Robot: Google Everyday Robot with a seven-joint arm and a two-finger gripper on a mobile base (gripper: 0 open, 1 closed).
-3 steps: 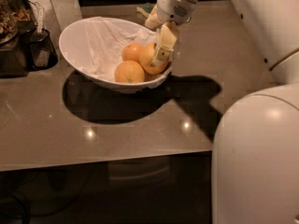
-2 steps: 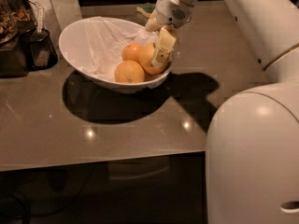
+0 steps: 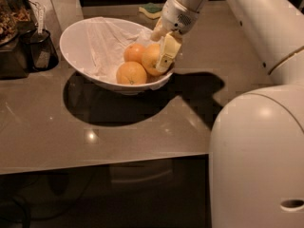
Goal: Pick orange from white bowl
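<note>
Reaches in from the upper right with the white arm (image 3: pixel 256 23) and holds the end effector (image 3: pixel 158 60) low inside the white bowl (image 3: pixel 71 37), at its right side. Has the gripper open at the orange (image 3: pixel 148 61) there, the palest of three: lays one pale yellow finger (image 3: pixel 167 51) flat across the right face, with the other finger only partly seen behind the upper edge. No lift yet off the bowl's floor.

Just left of that fruit, two deeper-coloured ones: a back orange (image 3: pixel 134 52) and a front orange (image 3: pixel 131 73), both close against it. Behind and left of them, a white cloth (image 3: pixel 102 42) draped over the bowl's inner wall.

Under the bowl, a glossy grey-brown desk (image 3: pixel 57 127) with a dark shadow (image 3: pixel 109 103) spread in front and to the right. Behind the bowl on the desk, a green and yellow sponge (image 3: pixel 151 9), apart from the rim. At the left, a dark container (image 3: pixel 42 49) near the bowl's left rim. In the lower right foreground, the white robot body (image 3: pixel 256 165).
</note>
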